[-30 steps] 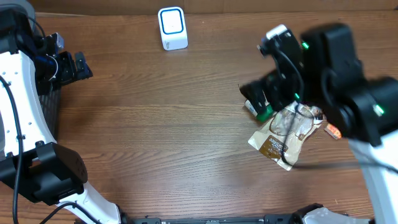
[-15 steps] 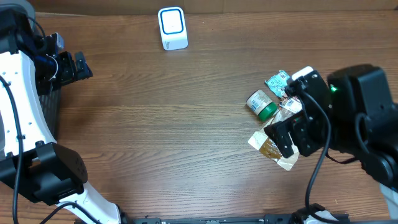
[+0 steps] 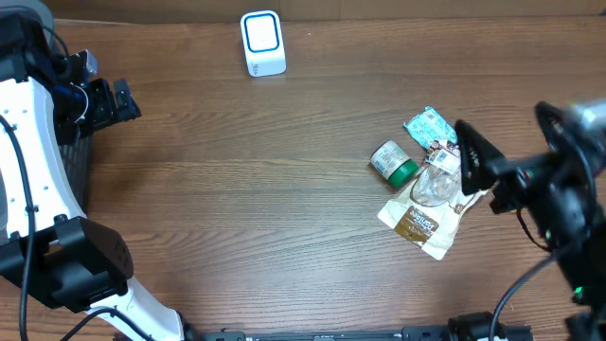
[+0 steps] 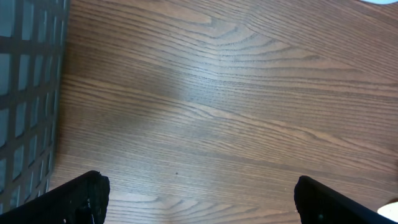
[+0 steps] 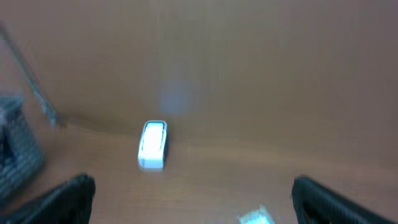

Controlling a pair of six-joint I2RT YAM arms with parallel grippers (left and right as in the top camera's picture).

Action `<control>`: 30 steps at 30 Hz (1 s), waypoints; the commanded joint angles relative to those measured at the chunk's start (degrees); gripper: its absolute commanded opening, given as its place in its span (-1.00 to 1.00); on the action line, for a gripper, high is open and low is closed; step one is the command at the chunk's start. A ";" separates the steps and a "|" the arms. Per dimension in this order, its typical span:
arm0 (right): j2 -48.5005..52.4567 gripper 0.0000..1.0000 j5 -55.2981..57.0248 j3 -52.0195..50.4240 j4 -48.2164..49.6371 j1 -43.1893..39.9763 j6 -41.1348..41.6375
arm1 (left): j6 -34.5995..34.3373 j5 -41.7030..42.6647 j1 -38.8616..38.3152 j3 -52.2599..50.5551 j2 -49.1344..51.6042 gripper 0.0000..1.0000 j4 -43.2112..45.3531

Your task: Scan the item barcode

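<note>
Two fingers of right gripper (image 3: 471, 159) spread fully apart, nothing between them; whether touching anything below, cannot tell. Directly beneath and to its left, heaped together: brown and clear crinkled plastic pouch (image 3: 421, 213), long axis slanting from under the fingers down-left; small round jar with green lid (image 3: 394, 161); teal foil packet (image 3: 428, 124). Far ahead, across brown wooden table (image 3: 284, 189), white box scanner with blue-rimmed window (image 3: 262, 42). Far closer to the heap than left gripper (image 3: 118, 102), also wide open and empty, beside dark mesh basket (image 4: 25, 93). Pouch's near end in plain view; no barcode legible; right wrist view blurred.
</note>
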 commanded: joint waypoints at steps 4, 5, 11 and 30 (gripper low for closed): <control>-17.09 1.00 -2.40 -33.40 29.51 -4.02 1.11 | -0.15 0.66 -0.13 0.37 0.00 0.99 0.02; -19.08 1.00 -2.84 -37.40 32.89 -4.20 1.38 | -0.17 0.68 -0.13 0.37 -0.02 0.99 0.02; -30.73 1.00 -3.61 -58.45 45.92 -4.50 1.70 | -0.15 0.68 -0.13 0.37 -0.02 0.99 0.02; -45.70 1.00 -3.56 -79.52 42.07 -4.52 2.97 | -0.15 0.66 -0.13 0.37 -0.02 0.99 0.02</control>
